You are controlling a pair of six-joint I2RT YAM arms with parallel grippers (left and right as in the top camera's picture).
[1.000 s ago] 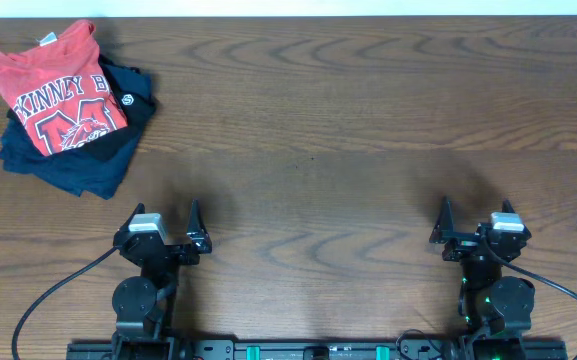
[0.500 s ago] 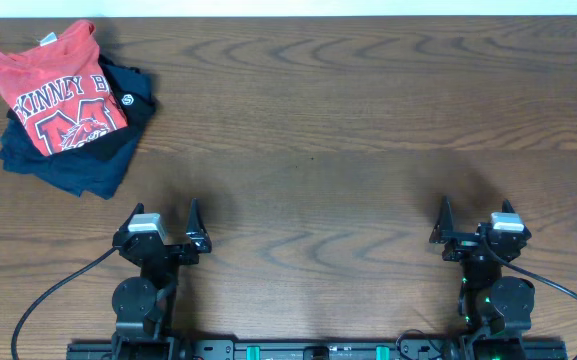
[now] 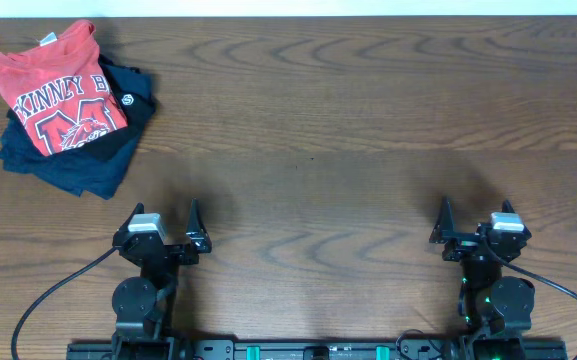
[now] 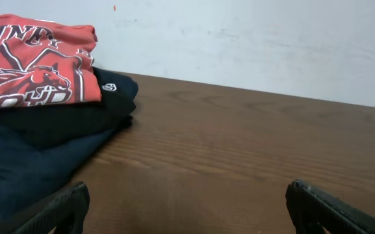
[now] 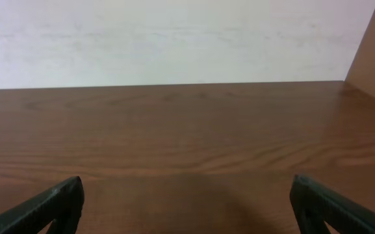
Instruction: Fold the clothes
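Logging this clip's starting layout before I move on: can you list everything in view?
coral-red T-shirt: one visible, white-and-dark lettering print, on top of the pile at the table's far left corner
black garment: one, directly under the T-shirt
navy-blue garment: one, bottom of the pile
table: one, brown wood grain
wall: white, behind the table
cables: two, black, at the arm bases
left gripper: black, open, near edge, holding nothing
right gripper: black, open, near edge, holding nothing

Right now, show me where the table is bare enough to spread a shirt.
Bare: the table right of the red shirt, ahead of the left tool and right tool. Crowded: only the far-left corner, that shirt atop dark garments.
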